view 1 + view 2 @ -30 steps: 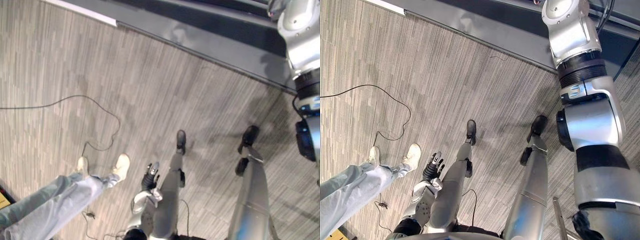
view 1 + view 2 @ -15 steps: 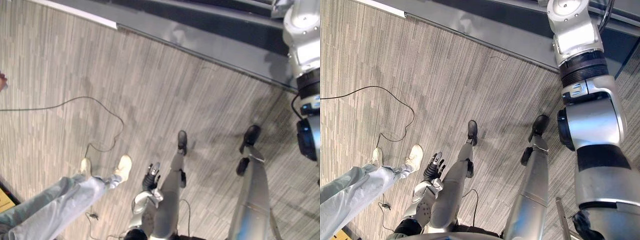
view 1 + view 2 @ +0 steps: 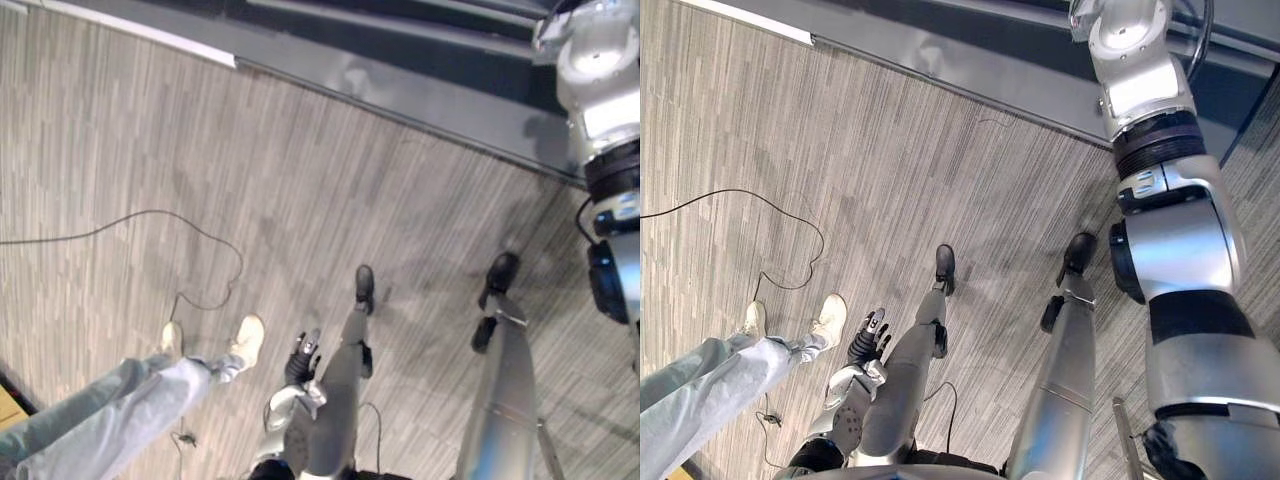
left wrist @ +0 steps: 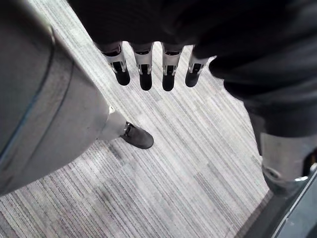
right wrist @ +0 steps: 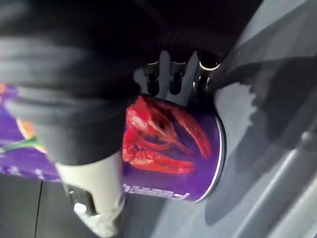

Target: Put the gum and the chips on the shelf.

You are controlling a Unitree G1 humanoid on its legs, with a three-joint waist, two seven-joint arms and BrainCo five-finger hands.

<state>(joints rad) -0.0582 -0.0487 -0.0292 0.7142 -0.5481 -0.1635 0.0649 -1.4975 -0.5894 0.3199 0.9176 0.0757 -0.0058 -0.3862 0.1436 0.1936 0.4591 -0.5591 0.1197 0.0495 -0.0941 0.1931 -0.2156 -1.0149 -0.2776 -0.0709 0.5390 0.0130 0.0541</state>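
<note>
chips can (image 5: 173, 148), purple with a red crayfish printed on it, is already in my open right hand (image 5: 205, 69), so the relation that matters now is can to shelf, not hand to can. in the right wrist view the long axis of the can runs across the fingers (image 5: 174, 82), and its white-rimmed end faces a grey surface (image 5: 257, 114) that i take for a shelf board. it is very near or maybe touching, i cannot tell which. the fingers are straight behind the wall of the can, so the hand is open around it. just beside the can is another purple pack (image 5: 15, 148) with some orange on it; what it is i cannot say. in the right eye view the right arm (image 3: 1180, 250) goes up to the upper right of the frame, toward the dark shelf base (image 3: 970, 60). my left hand (image 4: 145, 69) hangs low, fingers straight and relaxed, holding nothing, well apart from the can. i judge the coming move belongs to the right hand alone.
</note>
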